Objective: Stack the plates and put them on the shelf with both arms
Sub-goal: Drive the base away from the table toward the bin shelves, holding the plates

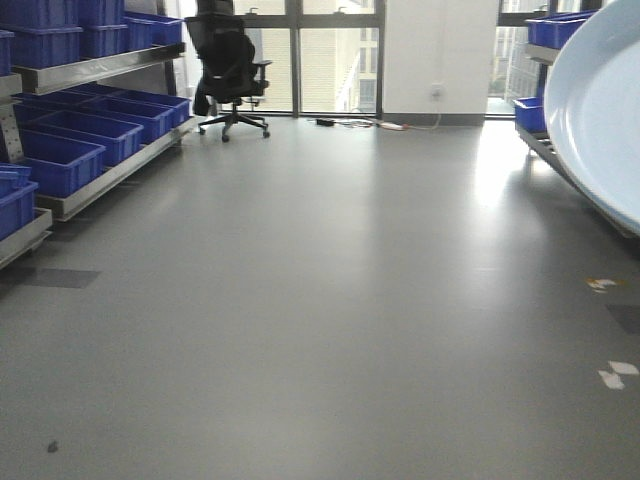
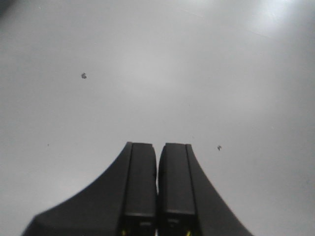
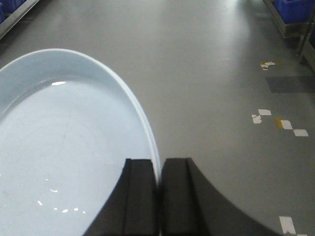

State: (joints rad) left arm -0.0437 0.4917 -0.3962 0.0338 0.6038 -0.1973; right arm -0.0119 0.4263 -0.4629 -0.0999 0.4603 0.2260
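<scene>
A large pale blue-white plate [image 3: 64, 147] fills the left of the right wrist view, held above the grey floor. My right gripper [image 3: 158, 162] is shut on its rim, one finger inside the dish and one outside. The same plate [image 1: 600, 110] shows tilted at the right edge of the front view. My left gripper [image 2: 157, 146] is shut with nothing between its fingers, over bare grey floor. No second plate shows. The shelf for the plates cannot be told apart from the racks in view.
Metal racks with blue bins [image 1: 90, 130] line the left wall, and more blue bins [image 1: 553, 28] stand at the right. A black office chair [image 1: 230, 70] stands by the far windows. White tape marks [image 3: 275, 123] dot the floor at the right.
</scene>
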